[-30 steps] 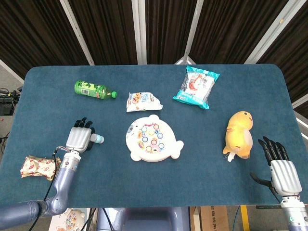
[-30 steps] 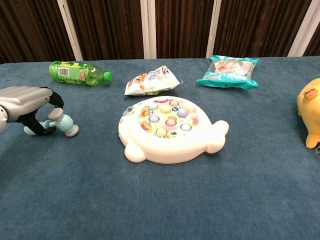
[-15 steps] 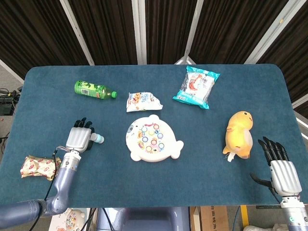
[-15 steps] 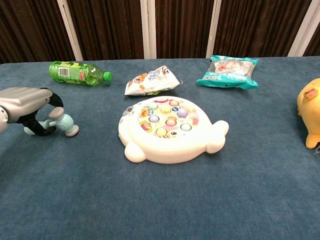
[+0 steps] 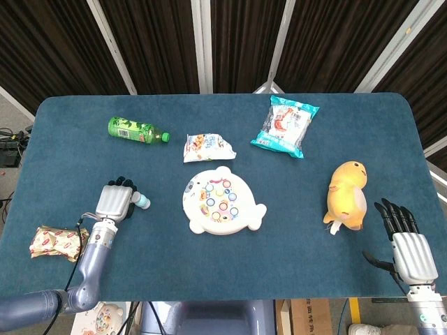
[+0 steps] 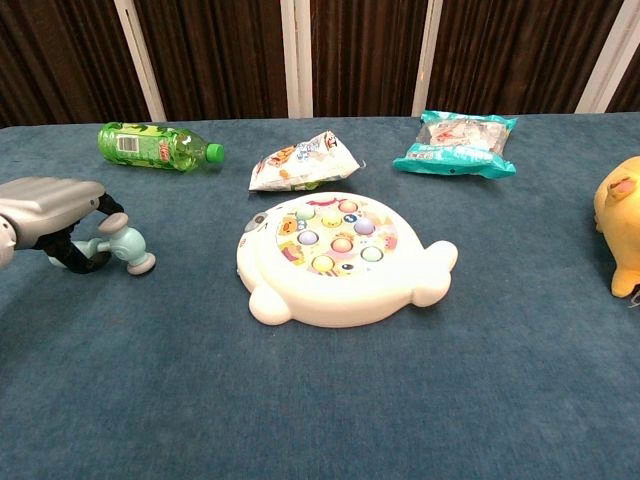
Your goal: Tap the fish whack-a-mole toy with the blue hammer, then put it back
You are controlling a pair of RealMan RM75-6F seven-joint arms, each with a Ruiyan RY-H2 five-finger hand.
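Left hand (image 6: 50, 212) has its fingers curled around the hammer (image 6: 125, 246) handle, head pointing toward the fish toy (image 6: 338, 258), probably for swinging. Right hand (image 5: 408, 244) is idle, open, holding nothing.

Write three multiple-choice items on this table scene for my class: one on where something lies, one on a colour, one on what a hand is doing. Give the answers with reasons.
1. Where does the green bottle lie?
A. At the far left of the table
B. Beside the yellow plush toy
C. On the fish toy

2. What colour is the plush toy?
A. Blue
B. Yellow
C. Green

3. What is the left hand doing?
A. Resting open on the snack bag
B. Pressing the fish toy
C. Gripping the hammer

Answers:
1. A: the bottle lies far back, left of the fish toy.
2. B: its body is plainly yellow.
3. C: its fingers curl round the handle of the hammer.
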